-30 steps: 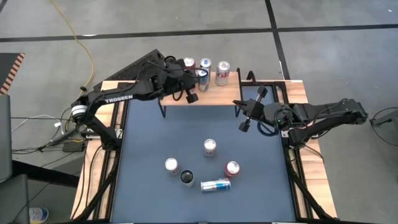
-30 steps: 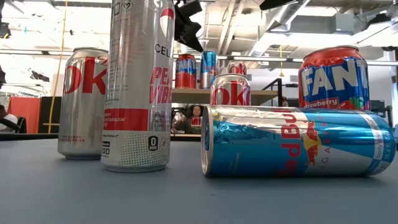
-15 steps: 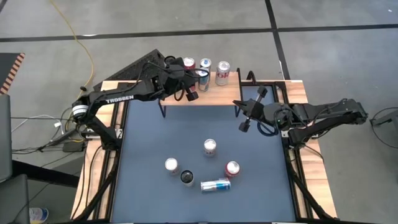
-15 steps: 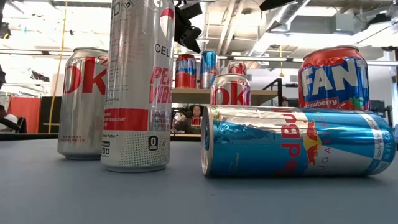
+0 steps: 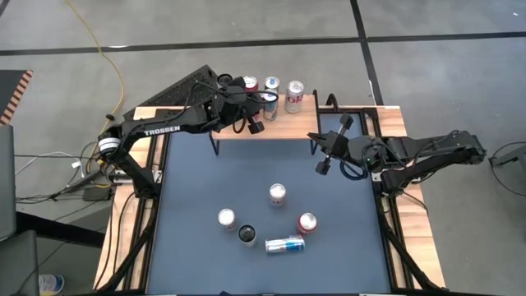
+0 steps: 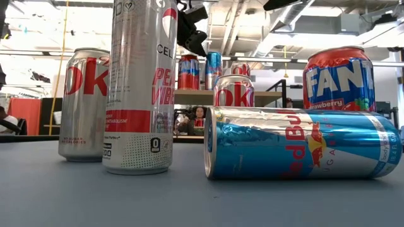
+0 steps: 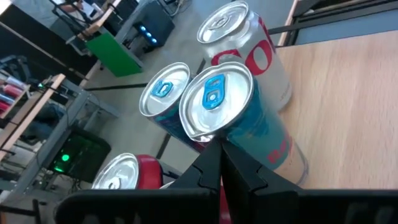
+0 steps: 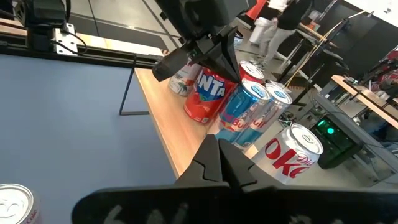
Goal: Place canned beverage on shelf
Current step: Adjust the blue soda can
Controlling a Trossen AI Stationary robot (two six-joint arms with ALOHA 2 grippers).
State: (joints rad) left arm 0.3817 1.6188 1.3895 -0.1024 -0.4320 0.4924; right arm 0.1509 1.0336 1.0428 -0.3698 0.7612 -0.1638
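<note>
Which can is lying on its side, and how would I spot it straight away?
Look at the dark blue table mat in the view from above, then at the cluster of five cans near its front edge. The Red Bull can is the frontmost one, blue and silver. It alone lies on its side; its neighbours, such as the Fanta can, stand upright.

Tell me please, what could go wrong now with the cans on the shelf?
1. The left hand, shut, sits right beside the blue can, which stands among its neighbours on the shelf; a nudge may topple it.
2. The cans crowd the shelf's far edge, so a falling one could knock the Diet Coke can off the back.
</note>
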